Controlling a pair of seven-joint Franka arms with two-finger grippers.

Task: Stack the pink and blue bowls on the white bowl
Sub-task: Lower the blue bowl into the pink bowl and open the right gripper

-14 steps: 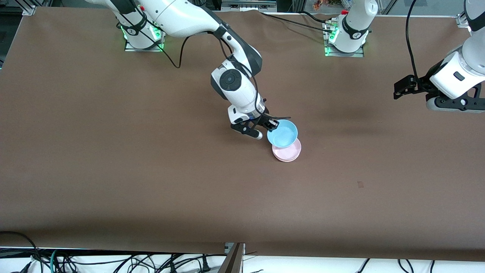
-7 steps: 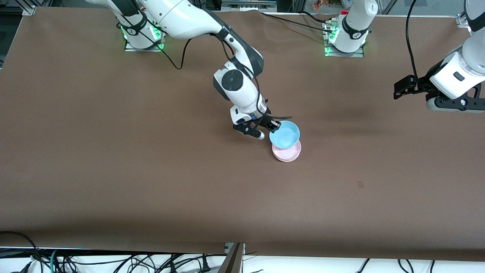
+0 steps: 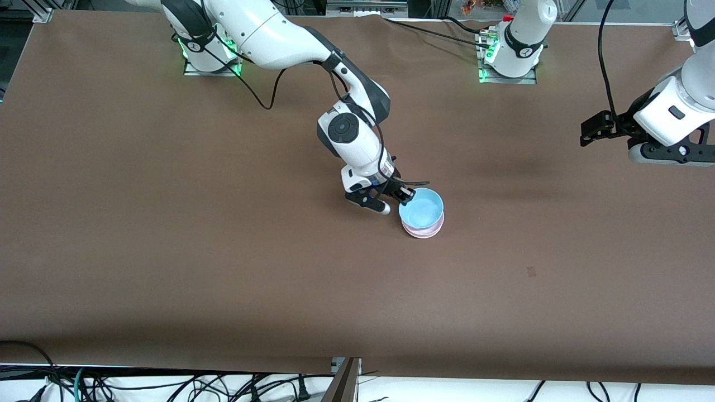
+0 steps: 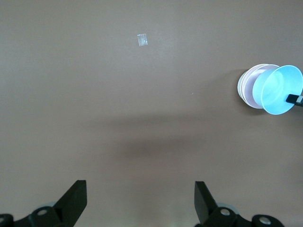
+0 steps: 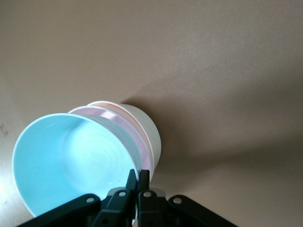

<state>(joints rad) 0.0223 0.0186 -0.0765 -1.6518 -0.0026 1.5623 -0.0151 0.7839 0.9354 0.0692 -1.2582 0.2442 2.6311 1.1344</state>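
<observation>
Right end effector (image 3: 406, 195), pinching blue bowl (image 3: 422, 208) rim, lowering since a second ago onto pink bowl (image 3: 425, 229) over white bowl (image 5: 144, 125), mid-counter (image 3: 167, 251); stack nearly complete. Left end effector (image 4: 139, 201) gaping empty, waiting near counter's end.

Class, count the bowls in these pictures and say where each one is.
3: the blue bowl in the right gripper, above the pink bowl, nested in the white bowl mid-table.

My right arm reaches to the bench's middle, its right gripper (image 3: 407, 195) pinched shut on the blue bowl (image 3: 422, 209) rim. My left gripper (image 4: 140, 201) waits, fingers spread, above the bench's left end.
</observation>
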